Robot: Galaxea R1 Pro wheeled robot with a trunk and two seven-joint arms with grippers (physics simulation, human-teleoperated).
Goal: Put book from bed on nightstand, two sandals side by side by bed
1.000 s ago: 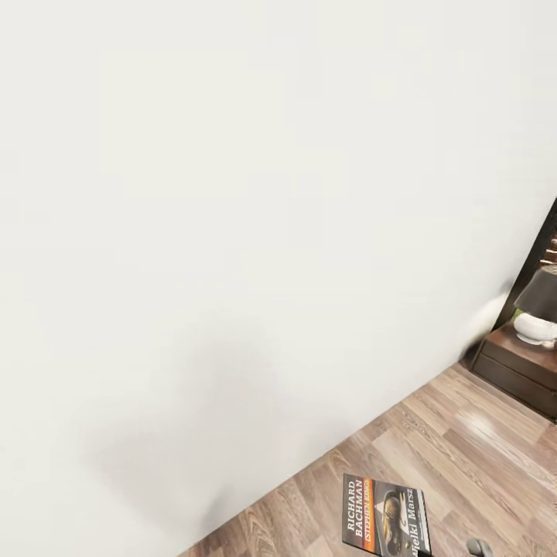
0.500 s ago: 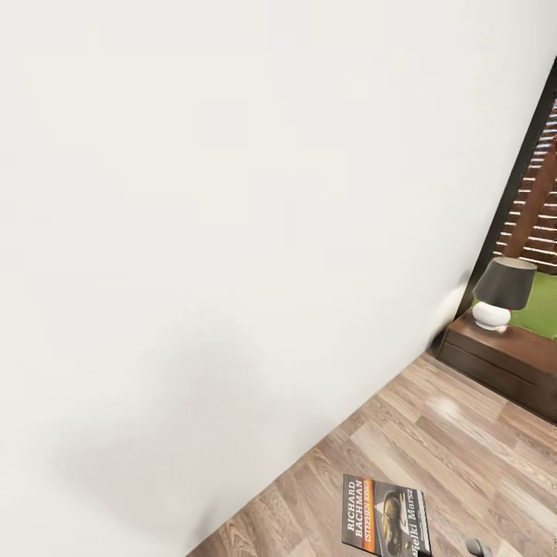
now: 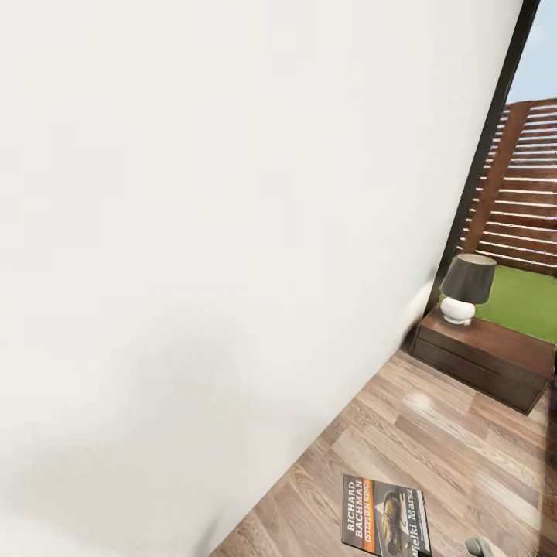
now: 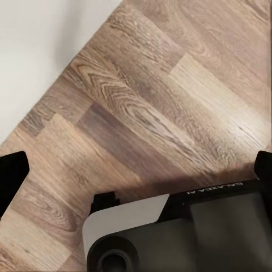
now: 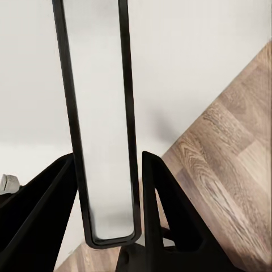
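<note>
In the head view a white wall point(image 3: 193, 232) is taking up most of the frame, meeting the wood-plank floor point(image 3: 433, 433) along a slanting line. The book point(image 3: 385, 517) is showing low in that view, above the floor, its dark cover with the orange band and the white "RICHARD BACHMAN" lettering facing the camera. In the right wrist view the same book point(image 5: 102, 119) is standing edge-on between the two dark fingers point(image 5: 161, 192) of the right gripper point(image 5: 107, 187), which is clamped on its lower end, with wall and floor behind it. Farther off in the head view, the nightstand point(image 3: 487, 356) is standing against the wall by a dark-framed window point(image 3: 487, 147), and it is bearing a lamp point(image 3: 466, 288) with a dark shade and a white base; through the glass a slatted brown fence point(image 3: 526, 193) and green grass point(image 3: 522, 298) are showing. The left gripper point(image 4: 136, 170) is hanging over bare floor near the wall, its dark fingertips point(image 4: 11, 170) spread wide with nothing between them.
</note>
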